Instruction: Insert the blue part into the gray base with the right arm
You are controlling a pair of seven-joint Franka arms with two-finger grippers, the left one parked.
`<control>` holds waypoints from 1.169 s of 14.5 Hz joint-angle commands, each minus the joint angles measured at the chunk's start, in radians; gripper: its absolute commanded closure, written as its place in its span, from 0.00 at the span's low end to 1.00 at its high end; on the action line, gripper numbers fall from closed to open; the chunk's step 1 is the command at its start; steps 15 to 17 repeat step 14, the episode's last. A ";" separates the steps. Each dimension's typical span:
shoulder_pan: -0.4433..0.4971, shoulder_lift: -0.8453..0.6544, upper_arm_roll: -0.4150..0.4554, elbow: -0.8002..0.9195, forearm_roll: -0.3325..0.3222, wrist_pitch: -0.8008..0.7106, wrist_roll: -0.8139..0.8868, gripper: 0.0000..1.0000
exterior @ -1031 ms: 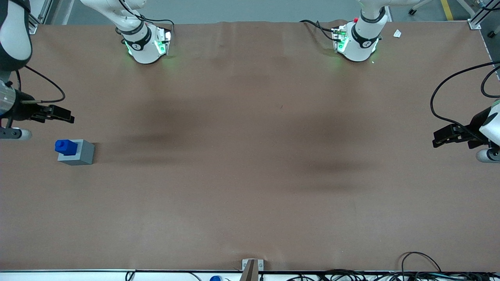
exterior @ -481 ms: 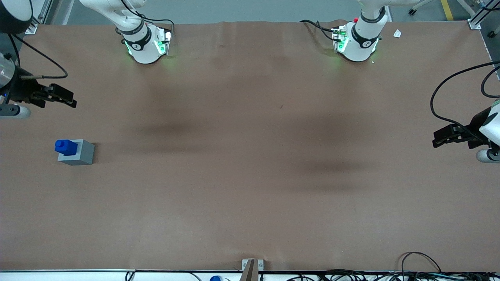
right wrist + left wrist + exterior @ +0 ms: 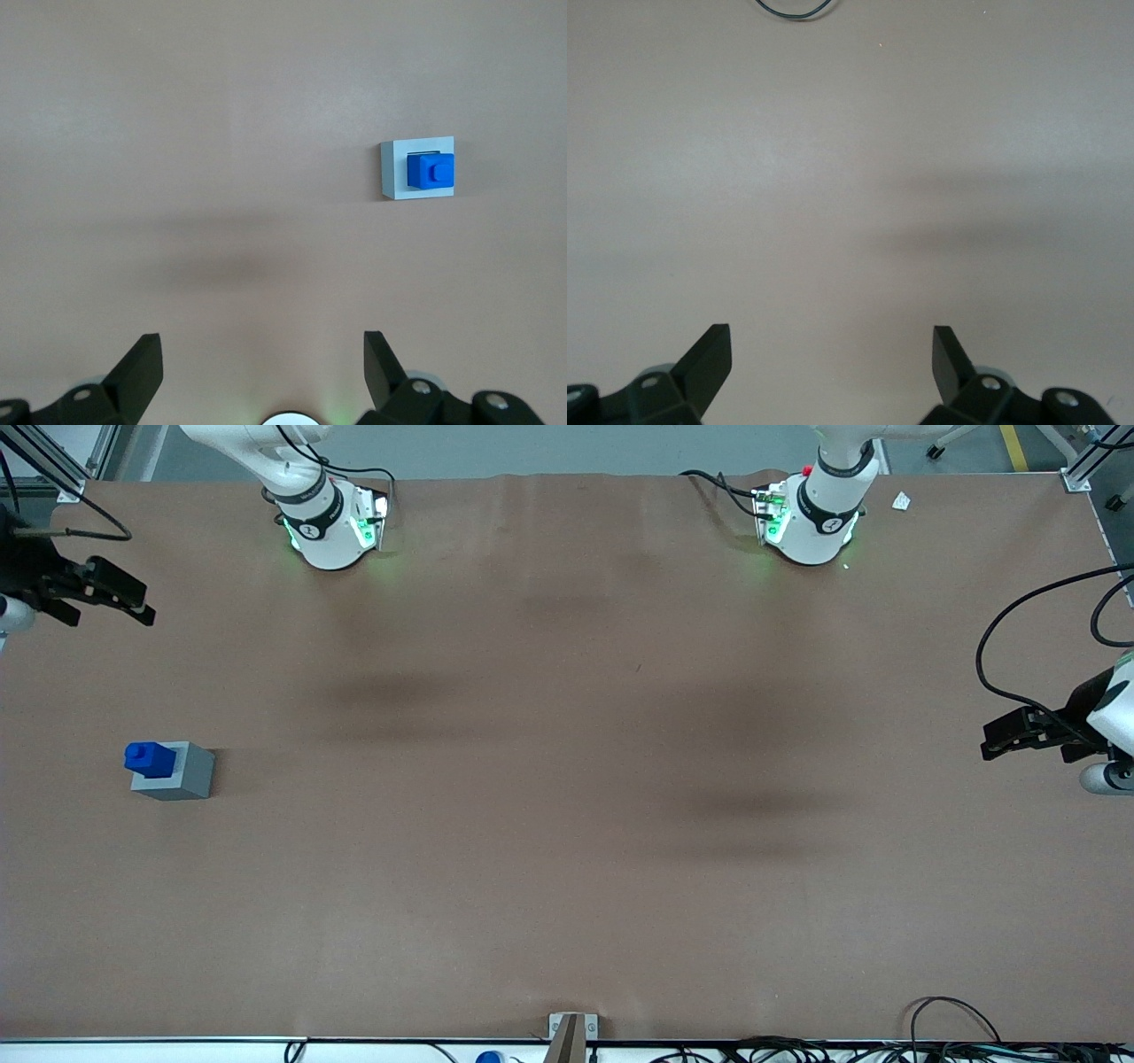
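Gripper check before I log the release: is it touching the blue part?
Apart. In the front view the open gripper hangs farther from the camera than the blue part, which sits in the gray base, bare table between.

Blue part (image 3: 149,758): small bright blue block with a narrower square stud on top; it sits upright in the recess of the gray base, its body standing proud of the base's top face. From my wrist camera (image 3: 431,171) I see the stud centred on it.

Gray base (image 3: 183,775): light gray cube-like block resting flat on the brown table, toward my working arm's end of it; a pale rim of its top face shows around the blue part (image 3: 395,170).

My gripper (image 3: 113,592): fingers spread apart and holding nothing, raised, well apart from both blocks and farther from the front camera than they are.
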State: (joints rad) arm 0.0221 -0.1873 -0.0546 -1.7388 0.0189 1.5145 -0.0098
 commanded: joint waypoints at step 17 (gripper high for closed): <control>-0.004 0.103 -0.008 0.159 0.004 -0.004 0.005 0.00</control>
